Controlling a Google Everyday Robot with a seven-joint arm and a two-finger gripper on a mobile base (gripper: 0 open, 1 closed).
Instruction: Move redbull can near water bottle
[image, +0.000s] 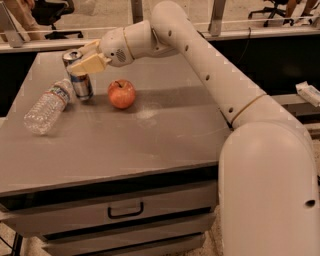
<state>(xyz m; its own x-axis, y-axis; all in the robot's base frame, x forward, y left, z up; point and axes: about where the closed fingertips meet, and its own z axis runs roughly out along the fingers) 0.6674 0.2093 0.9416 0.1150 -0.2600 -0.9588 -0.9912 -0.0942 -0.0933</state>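
camera view: pincer (81, 58) releases slim blue-silver redbull can (81, 86) beside water bottle (47, 106)

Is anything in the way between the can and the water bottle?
Nothing visible is. The gripper is opening around the top of the redbull can. The water bottle lies right beside the can, its cap end nearest. The apple sits on the can's other side, out of the way.
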